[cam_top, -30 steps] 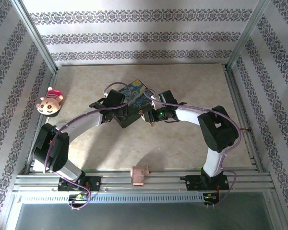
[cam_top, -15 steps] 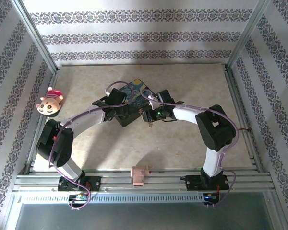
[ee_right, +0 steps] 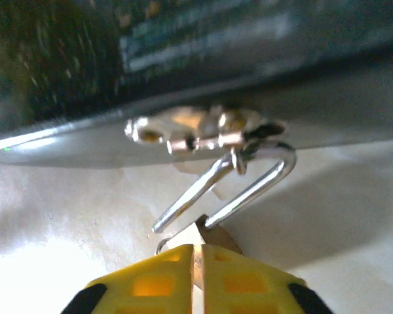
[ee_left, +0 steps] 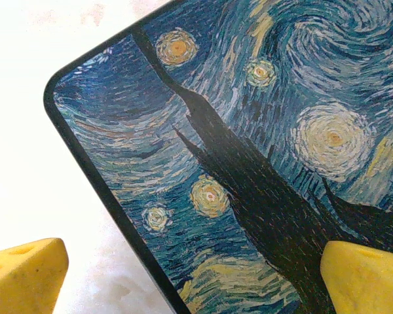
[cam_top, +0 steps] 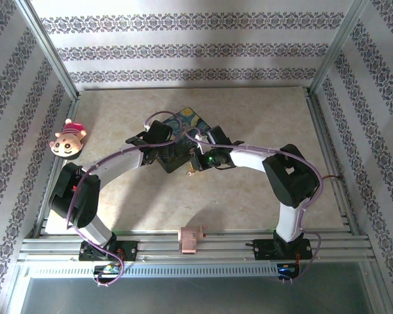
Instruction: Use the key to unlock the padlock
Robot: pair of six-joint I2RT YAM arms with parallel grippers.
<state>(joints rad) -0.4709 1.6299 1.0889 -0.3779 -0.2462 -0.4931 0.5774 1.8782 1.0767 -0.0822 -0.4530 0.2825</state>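
Brass-yellow and tiny, the padlock (ee_right: 206, 237) hangs at the front of the painted box (ee_left: 249, 163). Its thin silvery shackle (ee_right: 255, 183) is looped through the box's metal clasp (ee_right: 196, 127). In the overhead view this spot is on the box's 5 o'clock side, near the middle of the table (cam_top: 262, 124).

The right gripper (ee_right: 196, 252) comes at the padlock from 6 o'clock in its own wrist view. Its yellow fingers (ee_right: 150, 284) are nearly closed with only a narrow gap between them. The tips sit right against the padlock's body, and I cannot tell whether they pinch an edge of it.

The left gripper (ee_left: 193, 281) hovers over the box's starry blue lid with its jaws spread wide and nothing between them. One yellow finger (ee_left: 23, 275) sits off the lid's edge at 7 o'clock and the other is over the painting at 5 o'clock.

On the table's 9 o'clock side lies a plush toy (cam_top: 67, 139), well apart from the box. A small pink piece (cam_top: 190, 239) sits on the near rail at 6 o'clock, between the two arm bases.
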